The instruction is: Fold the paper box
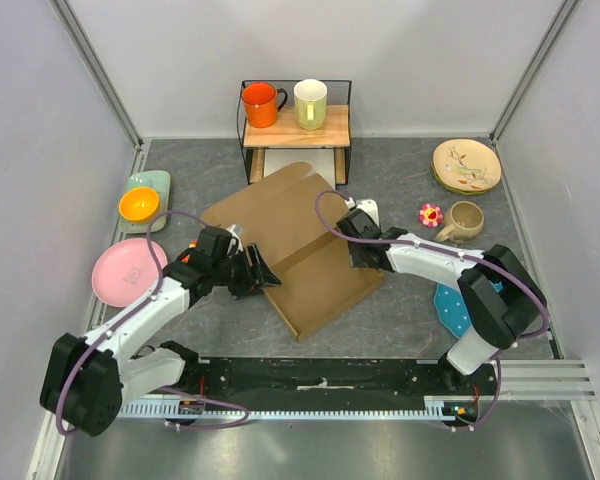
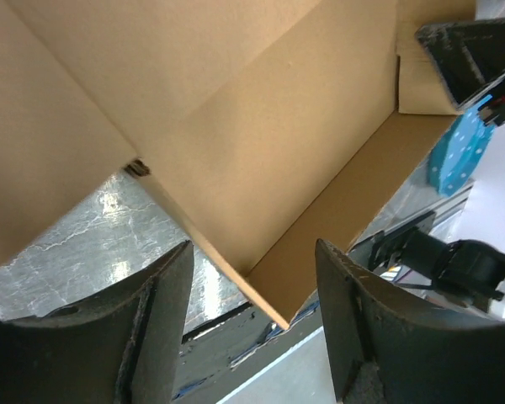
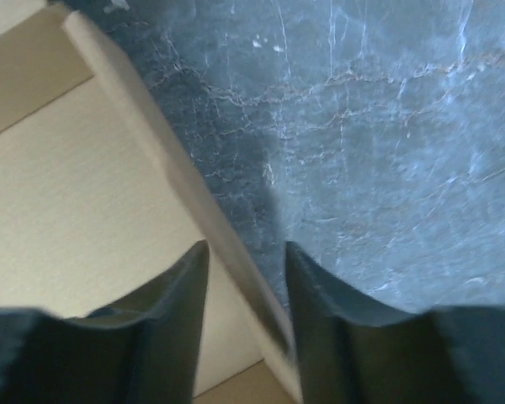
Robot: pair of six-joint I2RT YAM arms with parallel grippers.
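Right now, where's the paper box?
Top view: the paper box lies at table centre, just in front of the wooden shelf, between the left gripper at its left edge and the right gripper straddling its right wall.

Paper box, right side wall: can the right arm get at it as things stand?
Likely yes: the right gripper straddles that wall of the paper box, one finger inside and one outside, with nothing else between them.

Robot lab test cell: white panel walls, aluminium corner posts, grey marbled table, two arms bolted to base rail.
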